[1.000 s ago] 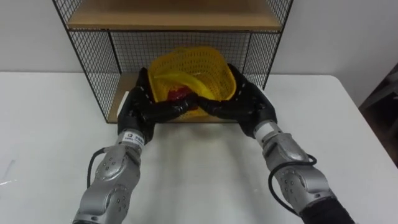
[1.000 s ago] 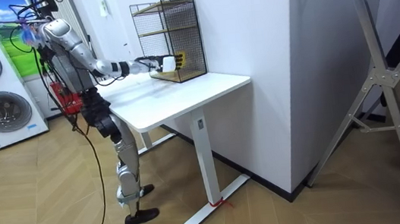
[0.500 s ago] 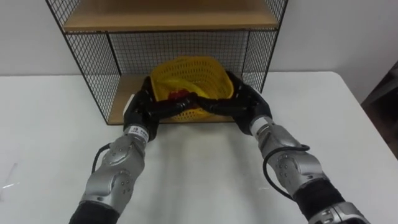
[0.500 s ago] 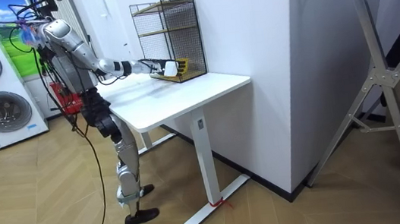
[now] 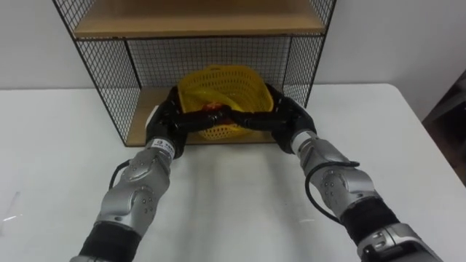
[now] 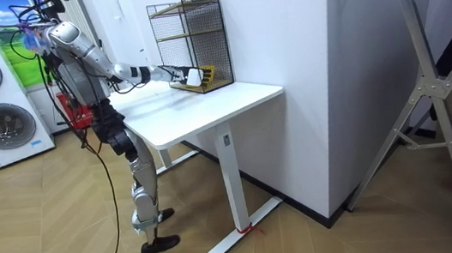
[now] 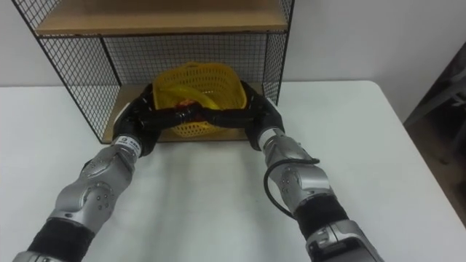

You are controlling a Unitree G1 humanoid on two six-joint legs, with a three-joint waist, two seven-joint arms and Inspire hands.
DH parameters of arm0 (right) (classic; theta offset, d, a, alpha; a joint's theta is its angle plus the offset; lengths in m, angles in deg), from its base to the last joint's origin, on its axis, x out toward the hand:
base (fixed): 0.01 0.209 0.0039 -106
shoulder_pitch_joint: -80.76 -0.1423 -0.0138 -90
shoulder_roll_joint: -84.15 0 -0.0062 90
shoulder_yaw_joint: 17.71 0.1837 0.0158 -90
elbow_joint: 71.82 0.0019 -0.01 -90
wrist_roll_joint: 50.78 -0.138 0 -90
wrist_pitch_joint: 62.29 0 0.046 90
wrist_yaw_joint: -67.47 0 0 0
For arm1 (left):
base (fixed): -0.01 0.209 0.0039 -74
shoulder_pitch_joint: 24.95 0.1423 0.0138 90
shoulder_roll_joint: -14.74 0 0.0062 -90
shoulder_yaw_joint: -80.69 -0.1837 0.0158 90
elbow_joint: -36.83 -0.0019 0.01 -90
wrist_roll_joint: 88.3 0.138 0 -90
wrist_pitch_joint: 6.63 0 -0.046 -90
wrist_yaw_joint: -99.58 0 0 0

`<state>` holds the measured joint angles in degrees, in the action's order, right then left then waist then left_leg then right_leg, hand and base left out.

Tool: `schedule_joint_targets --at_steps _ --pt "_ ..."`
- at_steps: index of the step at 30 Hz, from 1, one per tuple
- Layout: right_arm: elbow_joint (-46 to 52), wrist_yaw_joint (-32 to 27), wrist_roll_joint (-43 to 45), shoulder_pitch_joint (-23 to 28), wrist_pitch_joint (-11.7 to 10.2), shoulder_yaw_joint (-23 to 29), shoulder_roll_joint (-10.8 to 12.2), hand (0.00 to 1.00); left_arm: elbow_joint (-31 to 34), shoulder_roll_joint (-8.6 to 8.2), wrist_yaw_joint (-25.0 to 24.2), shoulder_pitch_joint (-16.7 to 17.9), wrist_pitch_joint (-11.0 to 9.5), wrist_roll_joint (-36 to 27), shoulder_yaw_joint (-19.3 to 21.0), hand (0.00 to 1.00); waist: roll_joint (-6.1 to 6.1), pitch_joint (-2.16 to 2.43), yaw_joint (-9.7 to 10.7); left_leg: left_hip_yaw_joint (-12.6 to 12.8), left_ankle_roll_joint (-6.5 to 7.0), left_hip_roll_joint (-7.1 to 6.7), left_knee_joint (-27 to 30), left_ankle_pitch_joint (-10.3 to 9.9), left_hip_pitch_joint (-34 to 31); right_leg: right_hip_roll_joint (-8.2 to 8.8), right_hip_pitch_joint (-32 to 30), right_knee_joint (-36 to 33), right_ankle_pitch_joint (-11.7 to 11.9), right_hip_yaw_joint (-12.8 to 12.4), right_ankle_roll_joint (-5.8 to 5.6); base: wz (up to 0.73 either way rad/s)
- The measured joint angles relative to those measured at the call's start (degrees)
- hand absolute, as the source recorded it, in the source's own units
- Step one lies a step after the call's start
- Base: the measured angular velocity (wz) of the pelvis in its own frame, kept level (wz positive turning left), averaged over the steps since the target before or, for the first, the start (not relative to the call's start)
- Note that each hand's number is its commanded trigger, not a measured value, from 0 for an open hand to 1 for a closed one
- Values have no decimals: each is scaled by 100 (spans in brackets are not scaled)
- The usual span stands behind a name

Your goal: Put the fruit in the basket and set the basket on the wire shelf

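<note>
Basket, yellow and holding red fruit, sits inside the lower compartment of the wire shelf in the left eye view. The left hand and the right hand are both clamped around its front and sides, fingers curled across the weave. The fruit step looks done. The placing looks nearly done, with only the release and the pull back from the shelf left. Whether the basket's base rests on the shelf's bottom board cannot be told. In the room view, the robot stands at the table, both arms stretched to the shelf at the table's back. The right eye view shows the same two-handed clasp inside the shelf's lower compartment.
</note>
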<state>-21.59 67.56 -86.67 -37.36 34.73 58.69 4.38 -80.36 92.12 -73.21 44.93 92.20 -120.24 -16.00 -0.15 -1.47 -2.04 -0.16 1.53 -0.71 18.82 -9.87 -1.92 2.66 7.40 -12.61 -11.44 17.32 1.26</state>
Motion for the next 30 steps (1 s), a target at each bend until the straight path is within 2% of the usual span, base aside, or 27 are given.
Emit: schedule_joint_targets --at_steps 3,6,8,13,18,21,25,30 --pt "-38 15 3 2 22 21 -1 0 1 14 0 0 14 11 41 0 1 0 1 -1 2 -3 -18 6 48 8 38 -4 -2 3 -3 0" --pt "-40 50 35 2 58 32 -7 0 1 101 -3 -1 78 6 151 0 19 28 16 -1 2 -5 -39 6 64 11 51 -7 -6 5 -8 0" --pt "-40 74 31 2 58 35 -19 0 1 244 -3 -1 80 6 178 0 26 56 22 -2 3 -7 -36 7 64 12 52 -8 -6 7 -8 0" --pt "-41 99 38 4 58 55 -60 0 4 421 17 -1 83 9 229 0 36 69 19 -10 5 -13 -26 8 84 8 80 3 -6 8 -9 0" --pt "-41 158 36 11 58 110 -59 0 18 428 121 -1 91 16 430 0 59 84 15 -10 5 -28 -56 8 119 8 120 17 -6 12 -9 0" --pt "-23 190 38 11 58 153 -60 0 80 427 123 -1 108 30 588 0 111 128 15 -15 5 -20 -59 8 129 7 145 80 1 28 -14 0" --pt "18 197 55 11 58 196 -61 0 208 430 123 -1 109 70 825 0 195 209 17 -15 14 -28 -148 60 198 26 176 77 3 31 -14 0" --pt "83 201 55 11 58 205 -76 0 252 435 117 -1 109 125 920 0 196 217 15 -10 10 -57 -318 140 371 56 278 84 2 26 -16 0"
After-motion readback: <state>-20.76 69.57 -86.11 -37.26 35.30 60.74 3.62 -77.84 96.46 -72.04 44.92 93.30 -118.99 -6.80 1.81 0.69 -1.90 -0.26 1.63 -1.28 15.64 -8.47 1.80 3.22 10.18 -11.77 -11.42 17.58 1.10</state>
